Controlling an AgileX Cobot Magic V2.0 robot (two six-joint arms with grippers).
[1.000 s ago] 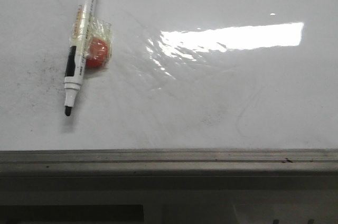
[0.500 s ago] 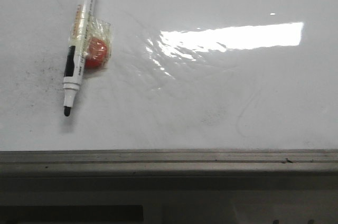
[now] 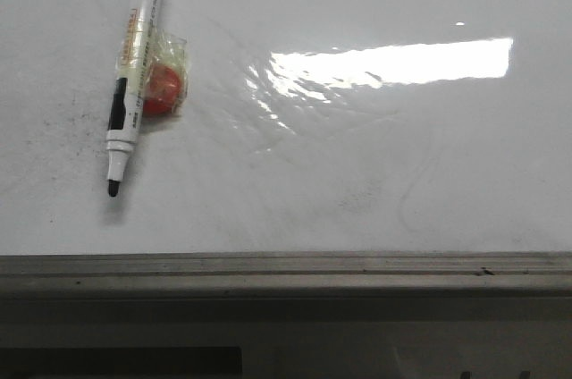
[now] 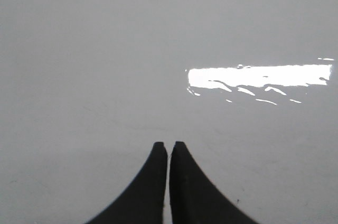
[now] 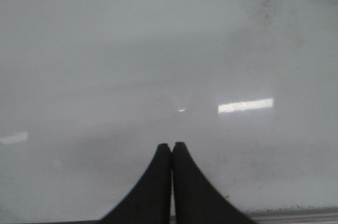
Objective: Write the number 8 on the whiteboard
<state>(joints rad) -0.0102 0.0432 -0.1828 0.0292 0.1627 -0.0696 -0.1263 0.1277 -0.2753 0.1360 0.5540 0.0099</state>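
Note:
The whiteboard [image 3: 357, 164] fills the front view, glossy white with faint grey smudges and a bright glare bar. No black number 8 shows on it. A white marker [image 3: 134, 75] with a black tip lies uncapped at the board's left, tip toward the near edge, on a red ball [image 3: 163, 88] wrapped in clear tape. Neither gripper shows in the front view. My left gripper [image 4: 169, 146] is shut and empty over bare board [image 4: 105, 49]. My right gripper [image 5: 172, 146] is shut and empty over bare board [image 5: 105, 49] close to the board's edge rail [image 5: 296, 216].
A grey metal edge rail [image 3: 286, 270] runs along the board's near side. Faint grey smudges [image 3: 362, 200] lie right of the middle, and dark specks [image 3: 54, 120] at the left.

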